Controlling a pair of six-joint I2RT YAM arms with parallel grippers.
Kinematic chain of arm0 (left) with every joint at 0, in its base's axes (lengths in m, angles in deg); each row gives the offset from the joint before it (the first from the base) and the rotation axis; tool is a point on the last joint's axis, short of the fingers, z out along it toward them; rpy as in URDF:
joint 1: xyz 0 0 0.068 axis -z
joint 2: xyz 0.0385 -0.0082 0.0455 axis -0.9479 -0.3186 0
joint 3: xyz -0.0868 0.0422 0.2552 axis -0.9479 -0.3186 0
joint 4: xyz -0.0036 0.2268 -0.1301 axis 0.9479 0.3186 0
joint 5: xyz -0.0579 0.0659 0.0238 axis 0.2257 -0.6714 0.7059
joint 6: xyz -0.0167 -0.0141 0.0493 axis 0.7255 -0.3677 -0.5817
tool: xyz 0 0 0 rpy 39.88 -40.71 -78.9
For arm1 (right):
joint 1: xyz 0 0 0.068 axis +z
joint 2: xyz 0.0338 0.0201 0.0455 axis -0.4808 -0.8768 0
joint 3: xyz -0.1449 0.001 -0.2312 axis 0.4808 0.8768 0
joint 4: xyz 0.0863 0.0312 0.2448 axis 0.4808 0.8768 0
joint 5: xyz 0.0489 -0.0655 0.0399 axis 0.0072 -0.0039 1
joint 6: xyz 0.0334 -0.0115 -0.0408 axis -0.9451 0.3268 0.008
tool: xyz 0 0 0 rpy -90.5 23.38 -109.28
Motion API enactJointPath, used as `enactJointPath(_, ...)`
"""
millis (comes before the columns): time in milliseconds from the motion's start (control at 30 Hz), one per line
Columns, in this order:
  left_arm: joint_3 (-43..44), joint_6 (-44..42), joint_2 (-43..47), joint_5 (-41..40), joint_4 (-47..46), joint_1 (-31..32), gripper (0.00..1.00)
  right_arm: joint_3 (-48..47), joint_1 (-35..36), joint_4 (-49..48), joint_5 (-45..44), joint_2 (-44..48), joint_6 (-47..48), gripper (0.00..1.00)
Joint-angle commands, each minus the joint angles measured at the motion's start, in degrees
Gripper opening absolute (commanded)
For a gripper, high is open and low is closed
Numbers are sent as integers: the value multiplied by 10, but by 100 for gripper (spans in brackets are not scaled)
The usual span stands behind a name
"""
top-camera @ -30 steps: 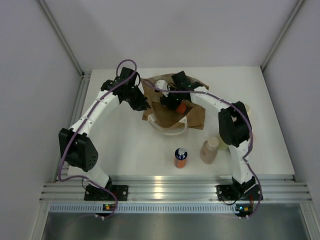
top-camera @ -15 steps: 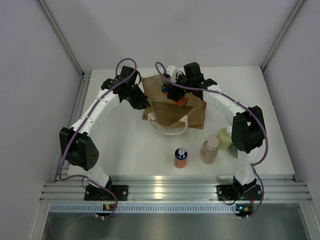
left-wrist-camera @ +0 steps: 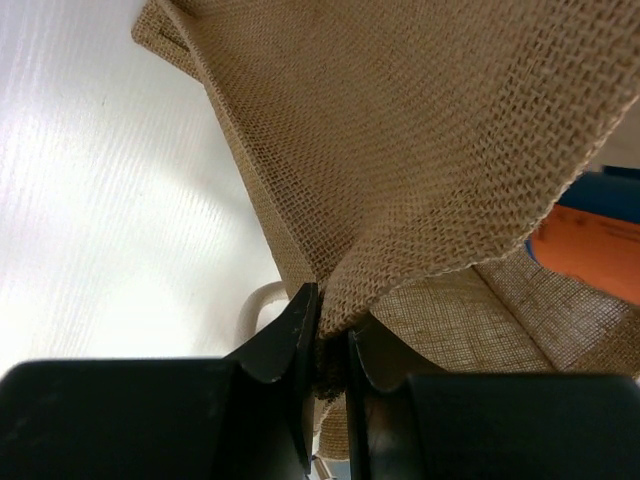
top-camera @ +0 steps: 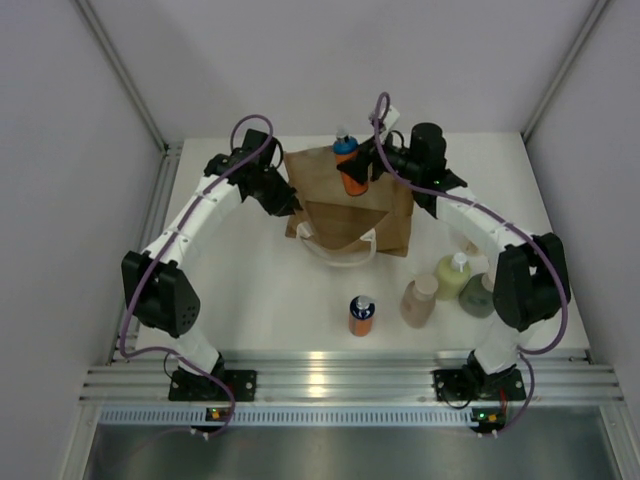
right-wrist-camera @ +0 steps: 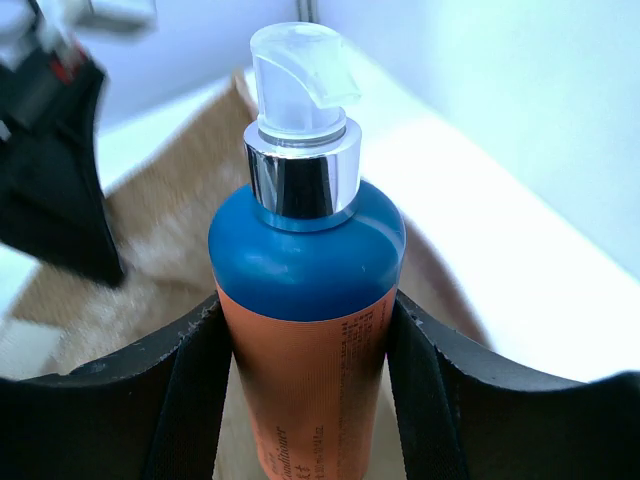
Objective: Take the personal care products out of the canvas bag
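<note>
1. One orange plastic bottle with a blue shoulder, chrome collar and clear pump top [right-wrist-camera: 300, 390] is held up over the far edge of the boxy tan woven canvas bag [top-camera: 350, 215], seen from above.
2. Two black fingers of the right gripper [right-wrist-camera: 305, 315] clamp the bottle's orange body, the jaws standing partly apart around it.
3. At the bag's left rim, the left gripper [left-wrist-camera: 331, 335] is pinched tight, with a fold of the coarse weave caught between its fingertips.
4. The bag stands open on the white table [top-camera: 250, 290], and its white looped handles [top-camera: 338, 258] spill off its near side.
5. Four more bottles stand upright on the near side of the bag.
   - A second orange bottle with a blue cap [top-camera: 361, 316] is straight in front of the bag.
   - A pinkish-beige bottle [top-camera: 418, 301] stands just right of that one.
   - A yellow-green bottle [top-camera: 452, 275] and a dark green bottle [top-camera: 480, 295] stand close together off the bag's near right corner.
</note>
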Motion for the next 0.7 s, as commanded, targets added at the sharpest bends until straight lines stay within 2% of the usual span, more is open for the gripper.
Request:
enactJointPath(0,15,33,-2,-22,10,-2,0,-5,-14,-255,38,70,-122,0)
enactJointPath(200,19,52,6,-35,10,-6,0,2,-52,-400,13,101,-247,0)
enactJointPath(300,28,50,9,-39,10,-10,0,42,-84,-440,-17,137,-266,0)
enactJointPath(400,40,46,14,-50,10,-11,3,95,-120,-450,-27,180,-267,0)
enactJointPath(533,46,51,27,-70,10,-10,0,164,-179,-471,-38,251,-285,0)
enactJointPath(667,51,62,29,-90,10,-10,0,214,-226,-432,-49,302,-273,0)
